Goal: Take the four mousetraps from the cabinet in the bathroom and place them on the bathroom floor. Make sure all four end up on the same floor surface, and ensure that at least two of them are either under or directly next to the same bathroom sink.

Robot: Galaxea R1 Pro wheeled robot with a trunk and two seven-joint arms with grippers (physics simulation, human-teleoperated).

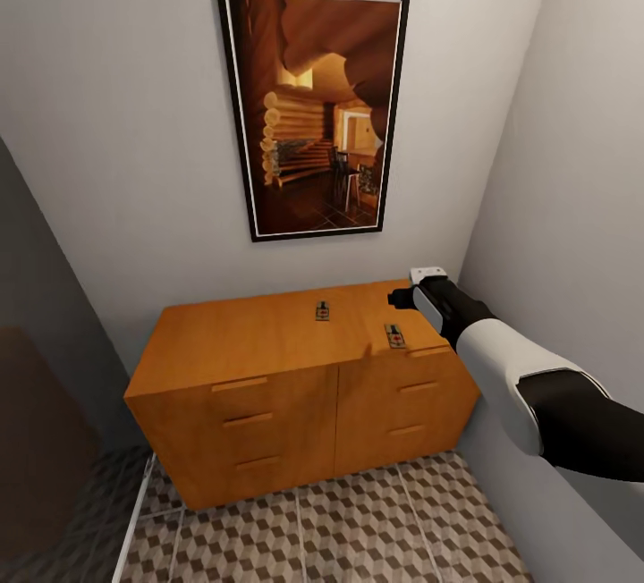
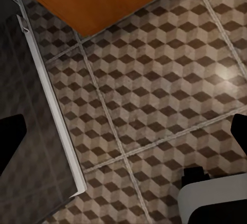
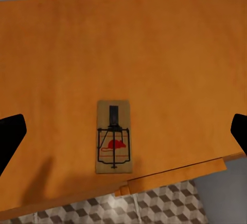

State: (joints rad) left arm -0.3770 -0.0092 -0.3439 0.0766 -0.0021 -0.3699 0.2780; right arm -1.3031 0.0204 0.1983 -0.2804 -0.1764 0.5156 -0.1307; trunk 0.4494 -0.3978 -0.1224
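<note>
The right arm (image 1: 528, 377) reached from the lower right of the head view toward mid-right, wrist level. In both wrist views, black fingertips (image 3: 10, 131) sat at opposite frame edges, jaws spread wide.

Trap (image 3: 113, 136) flat on cabinet (image 3: 123, 49) top, near front edge, red mark up. Jaws spread wide, well clear either side. Floor (image 3: 154, 206) tiles below edge

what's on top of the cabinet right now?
Two mousetraps on the cabinet top: one mid-top, one near the front edge, under the open right tool. Drawers shut, so contents unseen.
</note>
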